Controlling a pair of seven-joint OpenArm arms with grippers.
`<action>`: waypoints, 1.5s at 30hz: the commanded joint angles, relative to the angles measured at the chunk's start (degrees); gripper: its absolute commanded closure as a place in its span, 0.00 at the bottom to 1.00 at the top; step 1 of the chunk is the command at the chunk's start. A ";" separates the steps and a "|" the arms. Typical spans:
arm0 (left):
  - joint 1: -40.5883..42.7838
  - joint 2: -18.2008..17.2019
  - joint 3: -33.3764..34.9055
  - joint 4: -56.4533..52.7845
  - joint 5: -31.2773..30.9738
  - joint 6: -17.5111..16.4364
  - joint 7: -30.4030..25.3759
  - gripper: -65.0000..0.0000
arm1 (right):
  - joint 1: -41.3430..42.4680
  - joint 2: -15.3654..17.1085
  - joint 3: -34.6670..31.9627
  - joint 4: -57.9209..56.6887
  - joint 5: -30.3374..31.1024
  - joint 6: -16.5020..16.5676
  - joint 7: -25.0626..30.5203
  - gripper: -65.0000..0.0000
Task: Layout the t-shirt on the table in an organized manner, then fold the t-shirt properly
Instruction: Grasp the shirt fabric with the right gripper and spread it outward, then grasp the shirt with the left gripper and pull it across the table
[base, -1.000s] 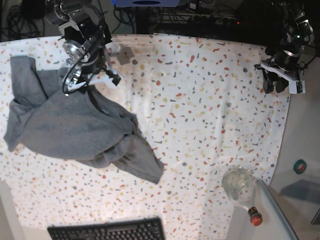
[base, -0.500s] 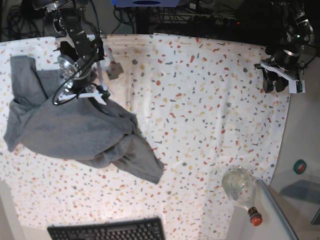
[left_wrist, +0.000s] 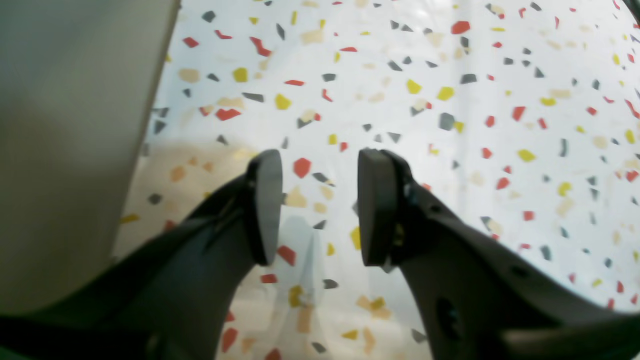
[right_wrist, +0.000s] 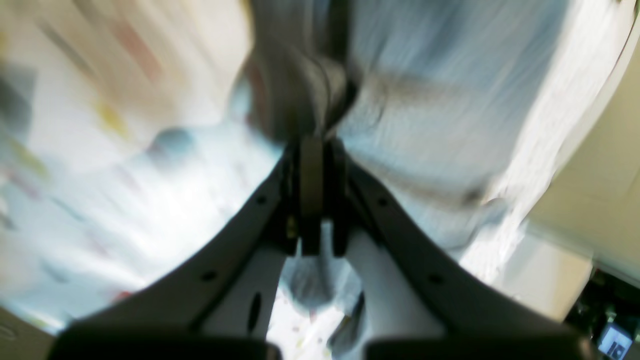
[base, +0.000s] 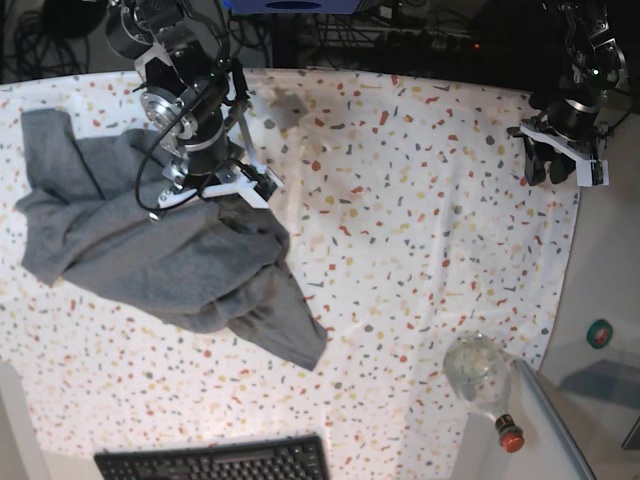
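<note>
— How does the t-shirt (base: 160, 255) look?
— Grey, bunched, spreading from the right pincer (right_wrist: 314, 150) pinching it over the counter (base: 420, 220).
— The left pincer (left_wrist: 316, 200)?
— Spread, empty, well apart.

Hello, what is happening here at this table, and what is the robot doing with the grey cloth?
The right gripper is shut on the t-shirt, a bunched grey heap on one side of the table; nothing is spread or folded yet. The right wrist view is blurred, so the arm is likely moving. The left gripper hangs open and empty above the speckled cloth at the far edge. A clear bottle lies near the front corner.
</note>
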 joint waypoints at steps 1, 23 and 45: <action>-0.35 -0.88 -0.37 0.84 -0.67 -0.31 -1.45 0.64 | 2.81 0.74 0.58 2.53 -1.31 -0.78 0.24 1.00; -1.67 0.70 0.24 -2.15 -0.06 -0.31 -1.09 0.64 | 48.26 14.28 35.57 -39.05 3.79 11.18 2.62 0.38; -3.51 0.87 19.05 3.12 -0.67 0.04 -1.09 1.00 | 18.90 -3.83 33.28 -32.10 4.58 16.63 0.33 1.00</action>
